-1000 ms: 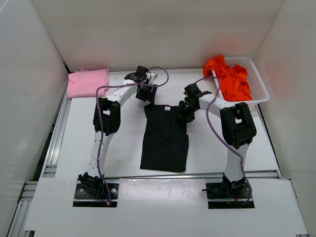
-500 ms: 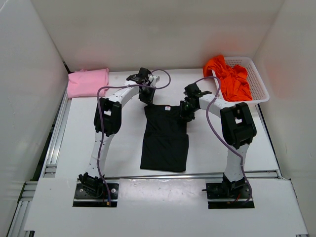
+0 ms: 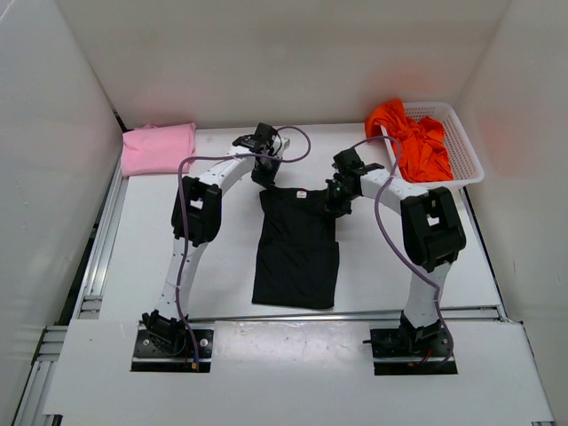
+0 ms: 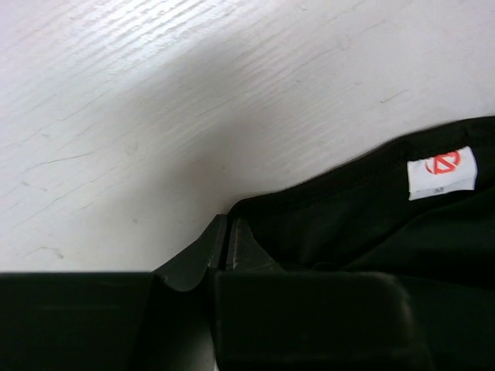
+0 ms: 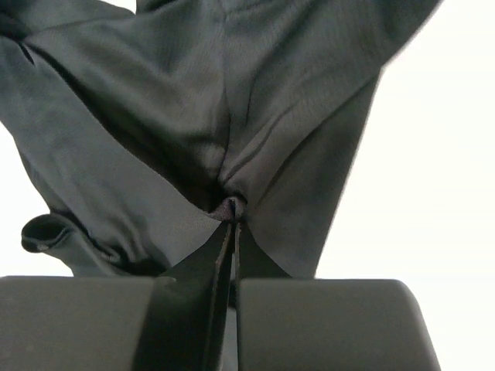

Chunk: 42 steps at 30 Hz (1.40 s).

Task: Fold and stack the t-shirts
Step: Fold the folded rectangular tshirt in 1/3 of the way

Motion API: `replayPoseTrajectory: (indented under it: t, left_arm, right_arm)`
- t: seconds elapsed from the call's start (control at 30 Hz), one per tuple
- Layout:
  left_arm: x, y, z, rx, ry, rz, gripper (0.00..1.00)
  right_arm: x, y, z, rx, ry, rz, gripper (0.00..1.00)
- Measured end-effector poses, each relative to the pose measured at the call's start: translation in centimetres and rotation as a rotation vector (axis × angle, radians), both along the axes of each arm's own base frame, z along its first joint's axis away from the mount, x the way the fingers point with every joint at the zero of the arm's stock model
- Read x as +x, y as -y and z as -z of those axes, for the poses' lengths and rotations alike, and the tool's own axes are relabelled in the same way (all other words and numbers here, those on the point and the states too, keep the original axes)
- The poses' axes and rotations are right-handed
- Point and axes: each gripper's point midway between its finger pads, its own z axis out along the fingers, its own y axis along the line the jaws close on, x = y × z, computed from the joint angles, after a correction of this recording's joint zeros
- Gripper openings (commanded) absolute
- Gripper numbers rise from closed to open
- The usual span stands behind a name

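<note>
The black t-shirt (image 3: 295, 248) lies partly folded in the middle of the table, collar end away from the arm bases. My left gripper (image 3: 264, 183) is shut on its far left corner; the left wrist view shows the fingertips (image 4: 227, 232) together at the cloth's edge (image 4: 363, 224), near a white label (image 4: 441, 171). My right gripper (image 3: 335, 203) is shut on the far right corner, with a pinch of black fabric (image 5: 230, 205) bunched between the tips. A folded pink t-shirt (image 3: 158, 147) rests at the far left. An orange-red t-shirt (image 3: 413, 140) lies crumpled in the basket.
The white mesh basket (image 3: 468, 153) stands at the far right corner against the wall. White walls close in the table on three sides. A metal rail (image 3: 98, 240) runs along the left edge. Bare white tabletop (image 4: 193, 93) lies beyond the shirt's collar.
Both grippers have closed from open onto the black shirt's far corners. Both wrists shifted slightly; the shirt itself has not moved.
</note>
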Motion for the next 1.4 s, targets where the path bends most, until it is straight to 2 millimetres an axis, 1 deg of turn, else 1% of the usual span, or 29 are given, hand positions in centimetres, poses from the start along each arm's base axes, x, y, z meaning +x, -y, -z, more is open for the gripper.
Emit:
replayPoseTrajectory:
  t: [0.17,0.23,0.5,0.7,0.77,0.8,0.87,0.9,0.93,0.97,1.0,1.03,1.1,1.13,1.17,1.23,1.3,1.4]
  left_arm:
    - [0.5,-0.7,0.0,0.071,0.037,-0.027,0.10]
    - [0.6,-1.1,0.0,0.090,0.046,-0.037,0.10]
    - [1.1,-2.0,0.0,0.136,0.069,-0.063,0.10]
    - [1.2,-2.3,0.0,0.153,0.077,-0.071,0.10]
    - [1.2,-2.3,0.0,0.157,0.078,-0.073,0.11]
    - [1.3,-2.4,-0.1,0.159,0.079,-0.074,0.22]
    - [1.3,-2.6,-0.1,0.171,0.086,-0.074,0.38]
    - [1.4,-2.7,-0.1,0.178,0.090,-0.076,0.47]
    - [1.5,-2.9,-0.2,0.185,0.093,-0.078,0.54]
    - [1.6,-3.0,-0.3,0.192,0.098,-0.084,0.65]
    - [1.6,-3.1,-0.4,0.196,0.101,-0.082,0.70]
    - [1.7,-3.3,-0.5,0.196,0.102,-0.090,0.78]
    - [1.8,-3.6,-0.6,0.201,0.102,-0.095,0.86]
    - [1.8,-3.7,-0.7,0.201,0.101,-0.098,0.90]
    - [1.7,-3.8,-0.7,0.203,0.099,-0.098,0.92]
    - [1.6,-3.8,-0.9,0.203,0.097,-0.099,0.93]
    - [1.5,-3.8,-1.1,0.203,0.096,-0.098,0.93]
    - [1.4,-3.9,-1.9,0.201,0.102,-0.099,0.93]
  right_arm:
    - [-0.5,0.6,-1.8,0.000,0.042,0.010,0.01]
    - [-0.6,1.0,-2.2,-0.003,0.052,0.018,0.00]
    - [-0.9,3.0,-1.2,-0.023,0.025,0.060,0.00]
    - [-0.7,3.3,-1.1,-0.025,0.027,0.070,0.00]
    - [-0.6,3.3,-1.1,-0.024,0.027,0.071,0.05]
    - [-0.6,3.3,-1.1,-0.023,0.027,0.071,0.11]
    - [-0.6,3.2,-1.0,-0.017,0.023,0.072,0.16]
    - [-0.5,3.1,-0.9,-0.014,0.020,0.072,0.22]
    - [-0.4,3.1,-0.8,-0.013,0.020,0.074,0.26]
    - [-0.2,3.0,-0.9,-0.011,0.021,0.074,0.29]
    - [-0.1,3.0,-0.9,-0.008,0.021,0.074,0.32]
    - [0.0,2.9,-1.0,-0.005,0.023,0.073,0.40]
    - [0.4,2.5,-1.6,0.012,0.033,0.068,0.45]
    - [0.8,2.3,-1.9,0.021,0.042,0.064,0.47]
    - [1.2,2.1,-2.2,0.028,0.053,0.061,0.47]
    - [1.8,1.8,-2.9,0.038,0.074,0.059,0.50]
    - [2.3,1.8,-3.3,0.039,0.092,0.064,0.50]
    - [2.5,2.4,-3.2,0.021,0.091,0.086,0.50]
